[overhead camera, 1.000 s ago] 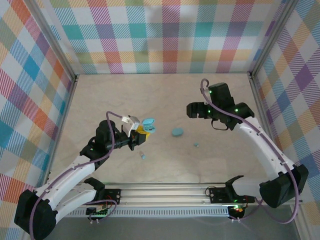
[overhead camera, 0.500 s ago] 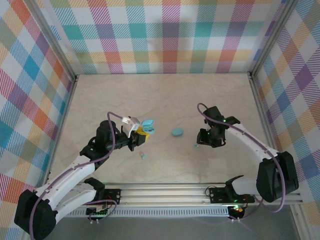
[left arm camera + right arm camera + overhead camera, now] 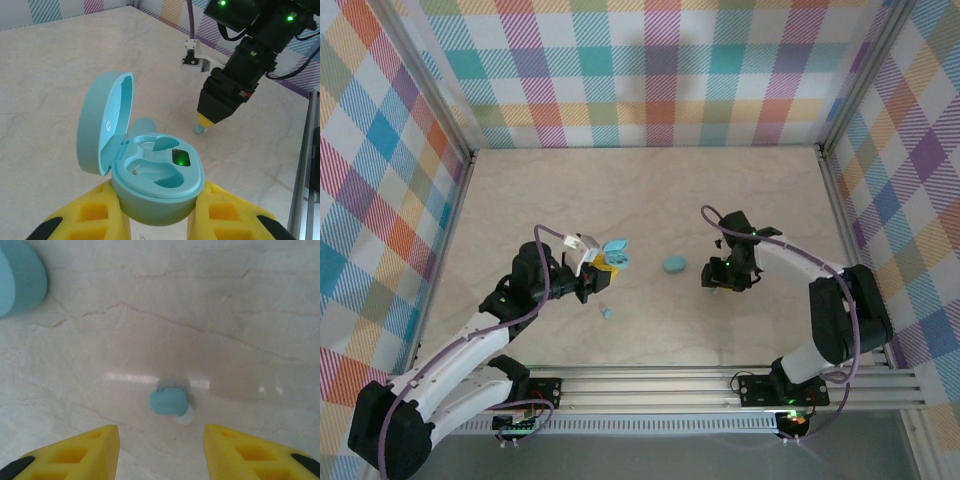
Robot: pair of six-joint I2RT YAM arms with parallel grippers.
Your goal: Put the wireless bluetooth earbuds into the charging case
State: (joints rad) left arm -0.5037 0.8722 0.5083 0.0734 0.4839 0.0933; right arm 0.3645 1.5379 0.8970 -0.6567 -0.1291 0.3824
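My left gripper (image 3: 157,222) is shut on the light blue charging case (image 3: 159,181), held above the table with its lid (image 3: 102,127) hinged open; both wells look empty and a green light glows. In the top view the charging case (image 3: 612,257) sits at the left gripper (image 3: 603,268). One earbud (image 3: 169,402), a small blue nub with a white tip, lies on the table. My right gripper (image 3: 162,450) points down over it, open, its yellow fingers (image 3: 92,450) on either side and apart from it. In the top view the right gripper (image 3: 716,281) is right of centre. A second earbud (image 3: 606,312) lies near the left arm.
A round light blue disc (image 3: 674,264) lies between the two grippers and shows at the corner of the right wrist view (image 3: 20,275). The beige table (image 3: 650,190) is walled by checkered panels, with a metal rail (image 3: 650,385) along the near edge.
My right arm has swung from the back right down and toward the near edge to stand over the earbud, and its jaws have narrowed. The left arm and the case have stayed still.
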